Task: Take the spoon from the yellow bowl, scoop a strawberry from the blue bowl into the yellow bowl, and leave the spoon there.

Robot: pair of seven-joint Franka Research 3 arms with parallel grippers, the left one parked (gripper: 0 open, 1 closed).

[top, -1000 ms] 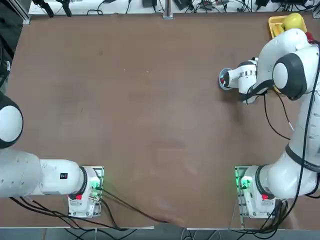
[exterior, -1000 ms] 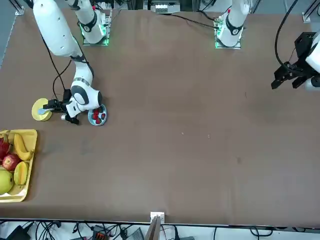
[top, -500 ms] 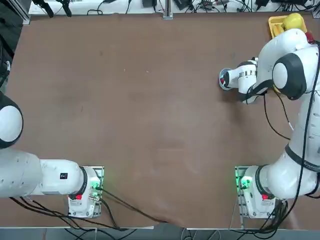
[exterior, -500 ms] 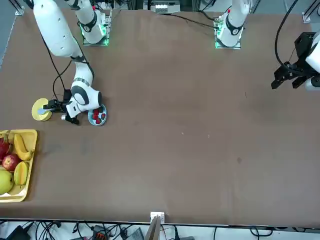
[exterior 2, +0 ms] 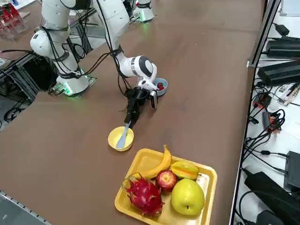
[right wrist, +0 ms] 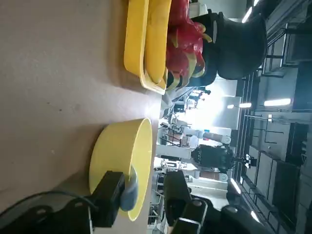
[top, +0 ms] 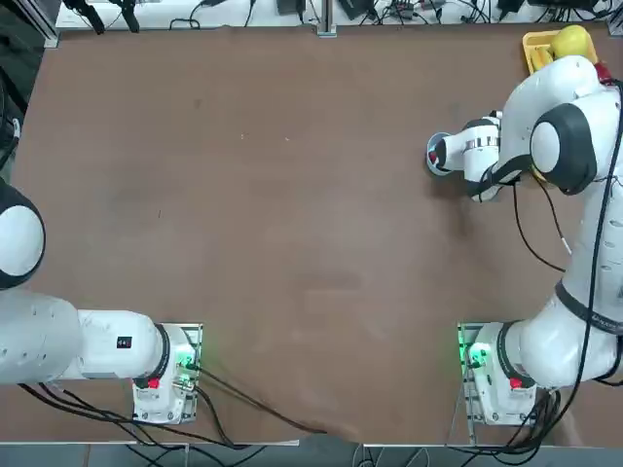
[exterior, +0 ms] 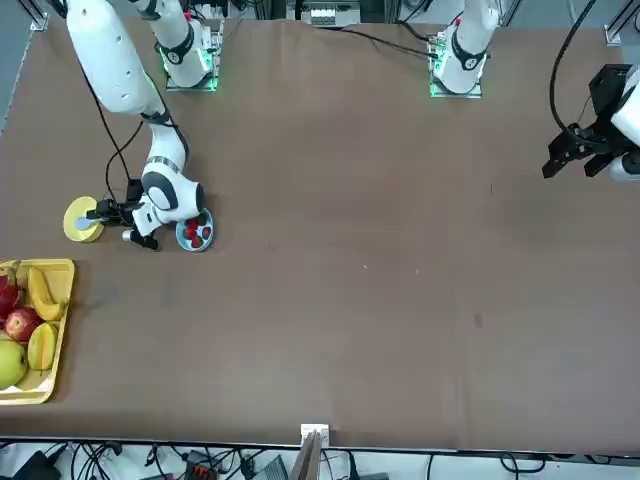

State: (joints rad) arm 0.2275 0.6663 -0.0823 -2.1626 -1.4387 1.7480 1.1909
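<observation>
Yellow bowl [exterior 2: 111, 136] holds spoon [exterior 2: 123, 137] beside right claw [right wrist: 145, 178].

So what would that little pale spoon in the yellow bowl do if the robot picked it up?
The spoon would likely be light and fairly stiff, as it looks like thin plastic and holds a straight line. It may slide or swivel along the rim if nudged, since it leans inside the smooth, curved yellow bowl.

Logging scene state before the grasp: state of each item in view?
Small pale-blue plastic spoon: leaning in yellow bowl
Small round yellow bowl: upright, holds spoon
Small round light-blue bowl: upright, holds strawberries
Rectangular yellow tray: loaded with fruit
Right end effector: open, at yellow bowl
</observation>
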